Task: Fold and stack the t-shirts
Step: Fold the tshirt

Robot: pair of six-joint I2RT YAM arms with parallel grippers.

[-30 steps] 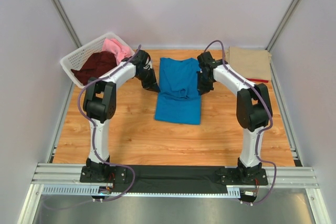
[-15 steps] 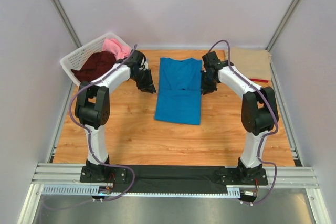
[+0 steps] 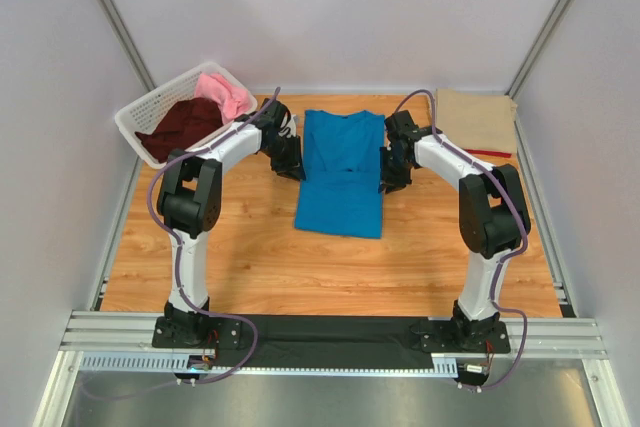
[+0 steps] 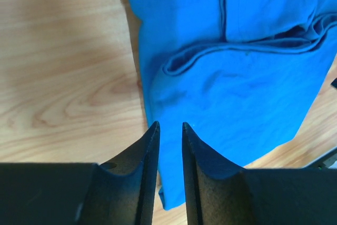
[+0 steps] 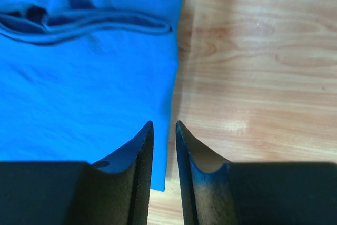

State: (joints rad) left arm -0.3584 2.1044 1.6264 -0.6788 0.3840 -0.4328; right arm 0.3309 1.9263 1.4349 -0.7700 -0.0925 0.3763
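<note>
Both arms have closed in on the shirt's side edges since half a second ago. The blue shirt (image 3: 342,169) lies part-folded mid-table (image 3: 250,257), the left gripper (image 3: 289,164) and right gripper (image 3: 390,179) beside it, fingers slightly parted, holding nothing. A tan shirt (image 3: 478,119) looks done; the maroon shirt (image 3: 180,125) and pink shirt (image 3: 222,90) wait in the basket (image 3: 135,115).

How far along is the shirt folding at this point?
Done: a folded tan t-shirt sits at the far right corner, a red one showing beneath it. In hand: the blue t-shirt lies part-folded mid-table, left gripper and right gripper at its side edges, jaws slightly apart, gripping nothing. Left: stacking it, plus the maroon t-shirt and pink t-shirt in the white basket.
</note>
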